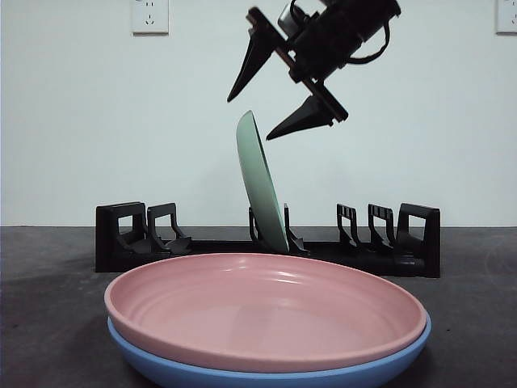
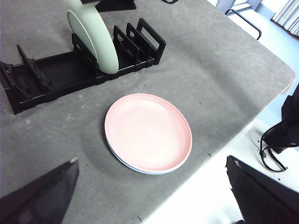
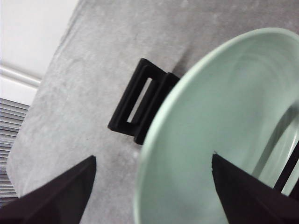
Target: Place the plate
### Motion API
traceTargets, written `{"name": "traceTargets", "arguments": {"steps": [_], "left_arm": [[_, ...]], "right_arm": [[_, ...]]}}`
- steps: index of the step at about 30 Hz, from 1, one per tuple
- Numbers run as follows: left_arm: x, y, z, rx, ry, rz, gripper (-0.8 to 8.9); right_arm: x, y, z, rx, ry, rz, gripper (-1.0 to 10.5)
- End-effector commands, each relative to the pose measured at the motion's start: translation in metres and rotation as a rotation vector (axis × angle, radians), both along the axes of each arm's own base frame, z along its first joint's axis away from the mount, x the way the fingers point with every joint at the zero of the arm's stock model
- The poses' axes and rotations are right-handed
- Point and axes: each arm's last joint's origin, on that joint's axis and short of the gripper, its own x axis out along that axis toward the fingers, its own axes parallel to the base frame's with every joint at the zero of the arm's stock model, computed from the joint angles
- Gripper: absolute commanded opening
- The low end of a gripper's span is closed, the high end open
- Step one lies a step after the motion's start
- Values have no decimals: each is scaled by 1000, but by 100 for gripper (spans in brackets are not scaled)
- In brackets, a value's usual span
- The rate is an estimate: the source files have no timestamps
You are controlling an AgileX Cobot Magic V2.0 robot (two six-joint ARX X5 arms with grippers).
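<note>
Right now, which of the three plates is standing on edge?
The green plate, upright in the black rack; the pink plate lies flat on the blue plate.

A plain white wall (image 1: 97, 121) rises behind the dark grey, felt-like surface (image 1: 48, 275), lit evenly. Two white power sockets sit high on it, one socket (image 1: 149, 14) toward the left and a second socket (image 1: 506, 14) at the right edge. Past the surface's rounded corner lies a pale floor (image 2: 275, 32).
</note>
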Motion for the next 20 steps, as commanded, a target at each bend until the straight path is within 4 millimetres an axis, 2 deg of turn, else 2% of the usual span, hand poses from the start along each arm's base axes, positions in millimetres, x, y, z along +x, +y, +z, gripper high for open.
{"name": "traceTargets", "arguments": {"steps": [1,14,20], "left_arm": [[-2,1,5,-13,-23,-2,500],[-2,1,5,-13,-23,-2,500],[-2,1,5,-9,-21,-3,500]], "right_arm": [[7,6,-2,3,-34,11,328],[10,7,-7,0,-27,11,22],[10,7,-7,9,-12,-2,10]]}}
